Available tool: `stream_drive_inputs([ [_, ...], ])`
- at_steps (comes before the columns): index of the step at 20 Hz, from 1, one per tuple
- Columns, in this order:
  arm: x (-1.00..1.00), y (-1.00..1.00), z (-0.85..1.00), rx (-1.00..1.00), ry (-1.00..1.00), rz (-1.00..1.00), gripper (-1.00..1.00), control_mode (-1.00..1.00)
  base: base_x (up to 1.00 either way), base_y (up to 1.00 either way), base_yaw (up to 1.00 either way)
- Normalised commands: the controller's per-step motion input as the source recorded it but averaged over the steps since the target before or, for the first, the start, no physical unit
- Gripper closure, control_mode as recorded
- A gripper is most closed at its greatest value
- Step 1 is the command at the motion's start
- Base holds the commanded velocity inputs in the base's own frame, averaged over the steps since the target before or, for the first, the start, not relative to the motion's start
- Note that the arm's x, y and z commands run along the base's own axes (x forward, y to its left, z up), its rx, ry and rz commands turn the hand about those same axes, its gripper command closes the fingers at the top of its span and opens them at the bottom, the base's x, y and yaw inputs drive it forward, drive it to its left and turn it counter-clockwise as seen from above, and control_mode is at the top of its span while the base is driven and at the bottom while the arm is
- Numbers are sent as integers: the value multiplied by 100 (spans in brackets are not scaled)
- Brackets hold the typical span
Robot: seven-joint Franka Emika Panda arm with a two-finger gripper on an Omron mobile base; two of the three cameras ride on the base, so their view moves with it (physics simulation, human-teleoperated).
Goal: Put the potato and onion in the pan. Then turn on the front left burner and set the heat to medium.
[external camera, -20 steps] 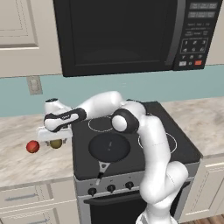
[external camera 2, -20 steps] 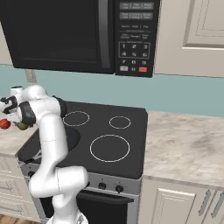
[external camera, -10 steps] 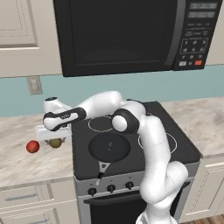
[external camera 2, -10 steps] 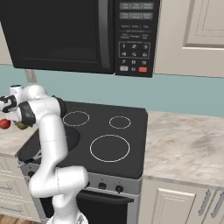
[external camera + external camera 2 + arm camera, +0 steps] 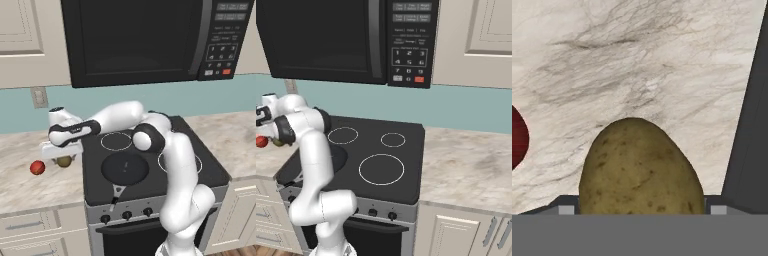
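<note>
The olive-brown potato (image 5: 64, 162) is held just above the marble counter (image 5: 30, 187) left of the cooktop. My gripper (image 5: 63, 157) is closed on it, with a fingertip on each side. In the hand view the potato (image 5: 639, 170) spans the whole gap between my fingertips (image 5: 568, 207). The glossy red onion (image 5: 37, 167) rests on the counter just left of the potato and appears at the frame's left edge (image 5: 516, 137). The dark pan (image 5: 125, 167) sits on the front left burner with its handle (image 5: 116, 192) pointing toward the front.
Burner knobs (image 5: 126, 215) line the stove's front panel. A microwave (image 5: 135, 40) hangs above the cooktop. The black stove edge (image 5: 749, 125) stands close to the potato's right. A wall outlet (image 5: 39, 96) is behind the counter. My arm reaches across the cooktop's rear left.
My hand has risen a little with the potato between its fingers. The onion has stayed where it was.
</note>
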Motion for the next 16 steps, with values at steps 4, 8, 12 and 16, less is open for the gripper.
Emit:
stream_drive_inputs([
  [4, -88, -36, 42, 5, -9, 7, 100, -100, 0, 0, 0],
  [8, -74, -47, 35, 5, -4, 6, 100, -100, 0, 0, 0],
  [12, -25, -82, 47, 3, -2, 1, 100, -100, 0, 0, 0],
  [16, 0, -89, 65, 3, 0, 0, 100, -100, 0, 0, 0],
])
